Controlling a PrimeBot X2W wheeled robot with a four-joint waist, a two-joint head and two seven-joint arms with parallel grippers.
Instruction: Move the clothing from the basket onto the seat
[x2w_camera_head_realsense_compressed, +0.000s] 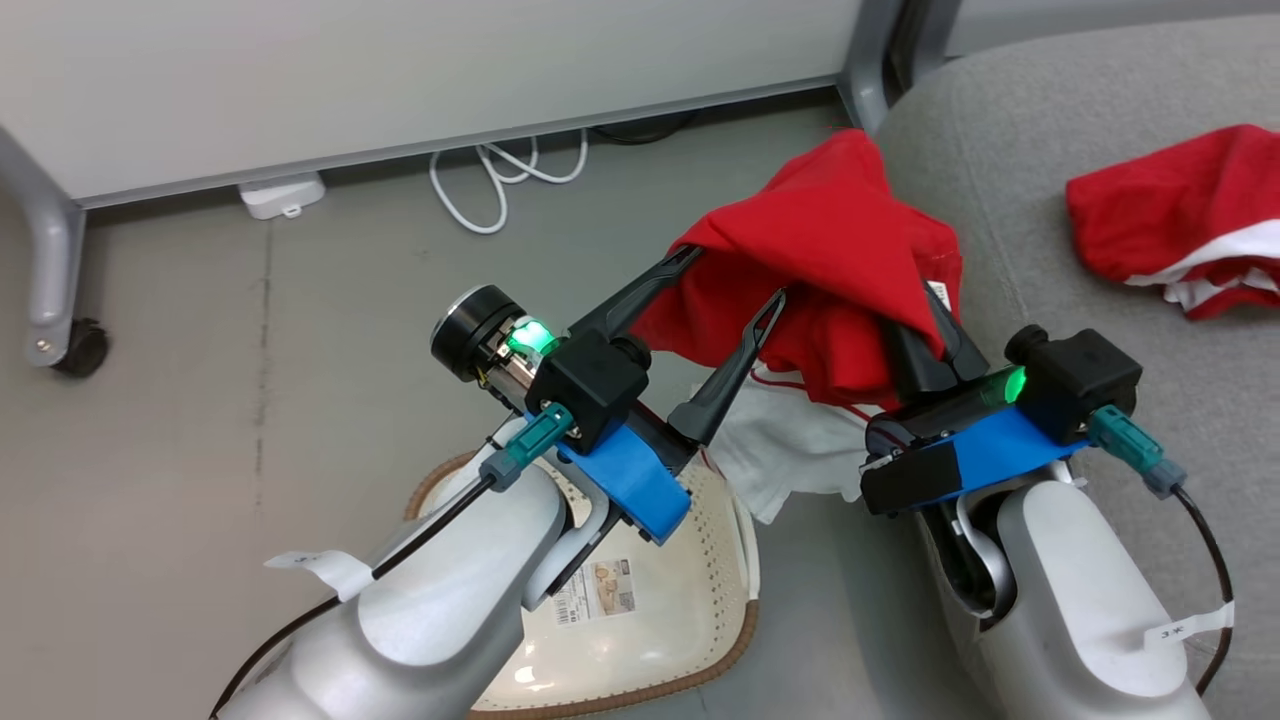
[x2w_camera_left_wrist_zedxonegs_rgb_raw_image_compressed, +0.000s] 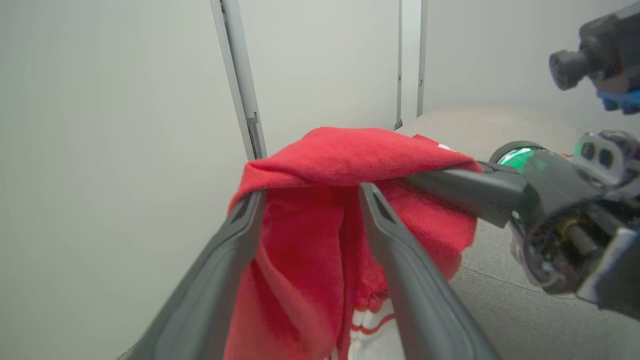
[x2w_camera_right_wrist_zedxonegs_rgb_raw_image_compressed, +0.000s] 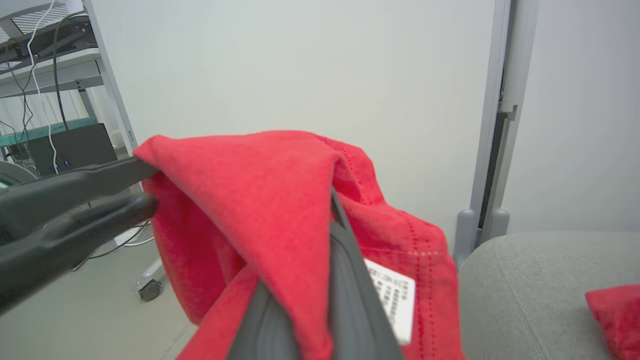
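Note:
A red and white garment (x2w_camera_head_realsense_compressed: 830, 230) with a white tag (x2w_camera_right_wrist_zedxonegs_rgb_raw_image_compressed: 392, 295) hangs in the air beside the grey seat (x2w_camera_head_realsense_compressed: 1050, 130). My right gripper (x2w_camera_head_realsense_compressed: 925, 330) is shut on its right side. My left gripper (x2w_camera_head_realsense_compressed: 735, 277) is open, and the cloth drapes over the tip of one of its fingers (x2w_camera_left_wrist_zedxonegs_rgb_raw_image_compressed: 247, 210). The garment's white lower part hangs over the far corner of the cream basket (x2w_camera_head_realsense_compressed: 700, 640). A red garment with white panels (x2w_camera_head_realsense_compressed: 1180, 230) rests on the seat.
A wheeled grey frame leg (x2w_camera_head_realsense_compressed: 50, 290) stands at the left. A white cable (x2w_camera_head_realsense_compressed: 500, 180) and a power brick (x2w_camera_head_realsense_compressed: 283, 193) lie on the floor by the wall panel. The basket's bottom shows a paper label (x2w_camera_head_realsense_compressed: 597, 592).

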